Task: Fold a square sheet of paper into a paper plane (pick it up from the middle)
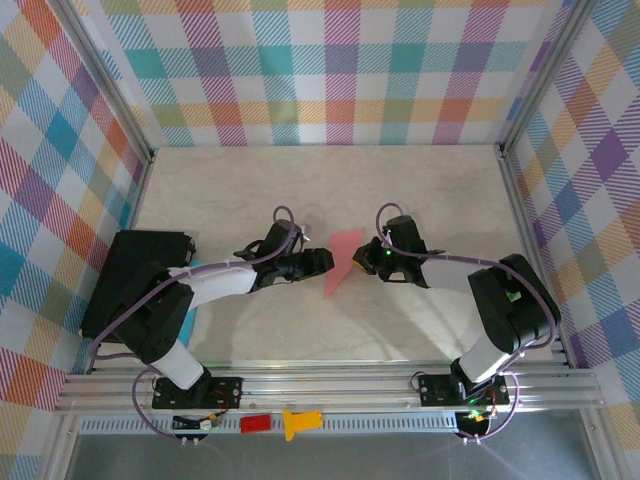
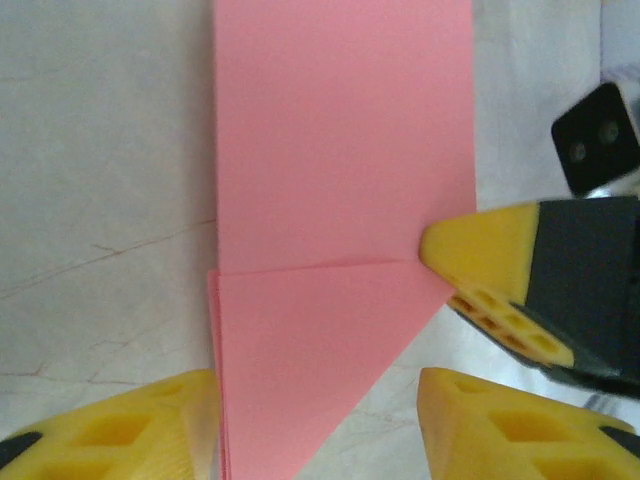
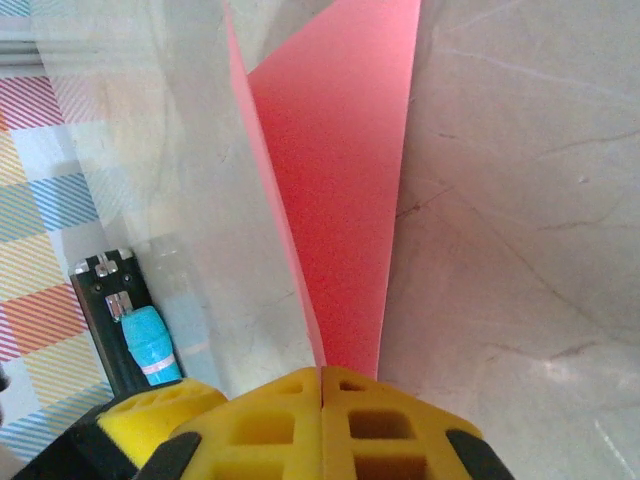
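The salmon-pink sheet of paper (image 1: pixel 343 262) lies mid-table, folded into a long strip with a triangular flap (image 2: pixel 310 350) turned over at its near end. My right gripper (image 1: pixel 362 258) is shut on the strip's right edge, and the paper (image 3: pixel 340 160) runs away from its closed fingertips (image 3: pixel 322 378). One yellow right fingertip (image 2: pixel 480 245) shows pinching that edge in the left wrist view. My left gripper (image 1: pixel 322 262) stands open at the strip's left side. The flap lies between its two fingers (image 2: pixel 130 430), close to the left one and apart from the right one.
A black box (image 1: pixel 140 270) sits at the table's left edge, and a flat light-blue thing lies beside it. A small red block (image 1: pixel 255 423) and a yellow piece (image 1: pixel 300 422) lie on the front rail. Plaid walls enclose three sides.
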